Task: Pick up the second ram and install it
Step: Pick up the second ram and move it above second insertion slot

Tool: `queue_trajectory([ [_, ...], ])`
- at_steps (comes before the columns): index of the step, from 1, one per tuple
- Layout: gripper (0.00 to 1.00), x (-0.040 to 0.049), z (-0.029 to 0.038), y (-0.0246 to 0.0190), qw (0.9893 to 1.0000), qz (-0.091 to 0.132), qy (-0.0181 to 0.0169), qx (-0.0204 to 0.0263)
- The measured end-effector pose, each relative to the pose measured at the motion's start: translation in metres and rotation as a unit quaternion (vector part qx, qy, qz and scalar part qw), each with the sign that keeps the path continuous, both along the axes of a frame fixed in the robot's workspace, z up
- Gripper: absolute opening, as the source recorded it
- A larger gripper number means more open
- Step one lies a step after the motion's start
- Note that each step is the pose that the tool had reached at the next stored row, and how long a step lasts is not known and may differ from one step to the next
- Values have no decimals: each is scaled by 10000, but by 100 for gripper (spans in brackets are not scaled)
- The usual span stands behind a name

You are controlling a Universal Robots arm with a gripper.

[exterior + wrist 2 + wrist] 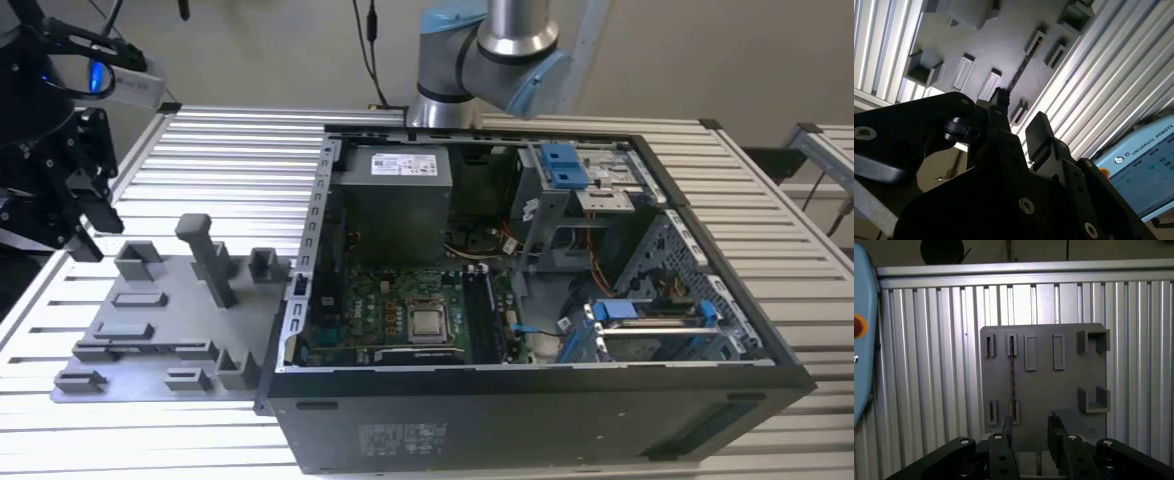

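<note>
The second ram (1013, 376) stands on edge as a thin dark strip, held in narrow slots of the grey plastic tray (1064, 390). In the second wrist view the ram (1019, 75) is a thin dark line on the tray (989, 45). My gripper (1030, 434) hovers above the tray's near edge, open, with nothing between its two black fingers (1006, 430). One finger lines up roughly with the ram's near end. In the exterior view the gripper (83, 205) hangs over the tray (147, 330) at the view's left.
An open computer case (534, 300) lies to the right of the tray in the exterior view, motherboard (400, 320) facing up. Grey blocks and posts (200, 250) rise from the tray. A blue pendant (1144, 170) lies beside the ribbed metal table (240, 150).
</note>
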State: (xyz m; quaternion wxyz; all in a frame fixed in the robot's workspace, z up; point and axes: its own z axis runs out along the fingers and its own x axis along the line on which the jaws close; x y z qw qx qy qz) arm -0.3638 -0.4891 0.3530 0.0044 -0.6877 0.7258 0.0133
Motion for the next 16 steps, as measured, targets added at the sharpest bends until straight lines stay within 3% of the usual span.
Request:
queue_trajectory([
  [7,42,0,-16,0,10000,-1,0,0],
  [16,42,0,-87,0,10000,-1,-2,0],
])
